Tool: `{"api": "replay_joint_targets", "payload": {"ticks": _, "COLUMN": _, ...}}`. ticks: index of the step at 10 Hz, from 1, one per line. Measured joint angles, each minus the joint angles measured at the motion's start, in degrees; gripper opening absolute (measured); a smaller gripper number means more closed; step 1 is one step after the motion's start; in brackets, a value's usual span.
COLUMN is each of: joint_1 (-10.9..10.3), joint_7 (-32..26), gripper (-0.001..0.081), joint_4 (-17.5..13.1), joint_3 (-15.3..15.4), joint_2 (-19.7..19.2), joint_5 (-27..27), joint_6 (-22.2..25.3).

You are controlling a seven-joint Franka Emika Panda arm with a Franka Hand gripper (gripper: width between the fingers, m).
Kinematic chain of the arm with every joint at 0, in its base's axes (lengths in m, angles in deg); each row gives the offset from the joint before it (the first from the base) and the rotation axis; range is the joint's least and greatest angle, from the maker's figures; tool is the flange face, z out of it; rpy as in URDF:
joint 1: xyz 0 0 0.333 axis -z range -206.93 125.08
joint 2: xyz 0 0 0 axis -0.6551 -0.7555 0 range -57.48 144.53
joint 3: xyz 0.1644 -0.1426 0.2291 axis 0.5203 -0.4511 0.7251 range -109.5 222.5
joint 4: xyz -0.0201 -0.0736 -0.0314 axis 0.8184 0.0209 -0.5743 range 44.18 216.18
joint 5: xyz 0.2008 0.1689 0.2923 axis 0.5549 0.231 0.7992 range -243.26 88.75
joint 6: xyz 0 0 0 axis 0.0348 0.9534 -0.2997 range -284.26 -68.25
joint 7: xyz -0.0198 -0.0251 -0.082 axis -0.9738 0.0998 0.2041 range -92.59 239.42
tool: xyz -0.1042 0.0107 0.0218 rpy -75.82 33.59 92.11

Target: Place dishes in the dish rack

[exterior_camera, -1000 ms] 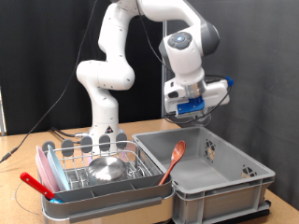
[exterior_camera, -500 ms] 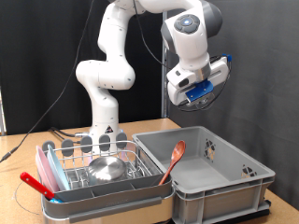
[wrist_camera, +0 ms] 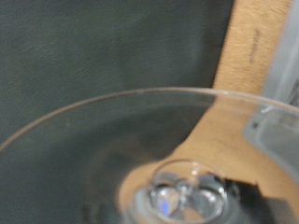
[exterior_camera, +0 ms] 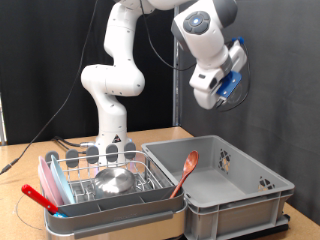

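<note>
My gripper (exterior_camera: 222, 92) is high in the air, above the grey bin, tilted sideways and shut on a clear glass piece (exterior_camera: 237, 84). The wrist view is filled by that glass (wrist_camera: 140, 103), with its round rim and its foot close to the camera. The dish rack (exterior_camera: 76, 158), silver wire in a grey tray, stands at the exterior view's lower left. A shiny steel bowl (exterior_camera: 113, 181) lies inside it.
A deep grey plastic bin (exterior_camera: 240, 198) stands right of the rack, with an orange-brown spoon (exterior_camera: 186, 170) leaning in the rack's utensil holder. A red utensil (exterior_camera: 40, 197) lies at the rack's left edge. The arm's base (exterior_camera: 112, 130) stands behind the rack on the cork table (exterior_camera: 30, 165).
The gripper has risen with the glass from just above the bin and swung towards the exterior view's upper right, and the hand has tilted further.
</note>
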Motion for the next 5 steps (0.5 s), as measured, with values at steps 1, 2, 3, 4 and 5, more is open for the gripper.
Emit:
{"api": "replay_joint_targets", "payload": {"ticks": 1, "joint_1": 0.0, "joint_7": -4.4, "gripper": 0.0109, "joint_4": -2.4, "joint_3": -0.9, "joint_2": -1.4, "joint_5": -0.1, "joint_6": 3.3}}
{"api": "replay_joint_targets", "payload": {"ticks": 2, "joint_1": 0.1, "joint_7": -9.4, "gripper": 0.0109, "joint_4": -5.3, "joint_3": -1.8, "joint_2": -3.0, "joint_5": -0.4, "joint_6": 7.1}}
{"api": "replay_joint_targets", "payload": {"ticks": 3, "joint_1": 0.0, "joint_7": -13.3, "gripper": 0.0109, "joint_4": -7.5, "joint_3": -2.3, "joint_2": -6.4, "joint_5": -1.0, "joint_6": 9.4}}
{"api": "replay_joint_targets", "payload": {"ticks": 4, "joint_1": 0.0, "joint_7": -12.0, "gripper": 0.0109, "joint_4": -7.1, "joint_3": -2.2, "joint_2": -6.1, "joint_5": -0.9, "joint_6": 8.6}}
{"api": "replay_joint_targets", "payload": {"ticks": 5, "joint_1": -0.1, "joint_7": -15.0, "gripper": 0.0109, "joint_4": -6.8, "joint_3": -2.2, "joint_2": -5.8, "joint_5": 0.1, "joint_6": 8.9}}
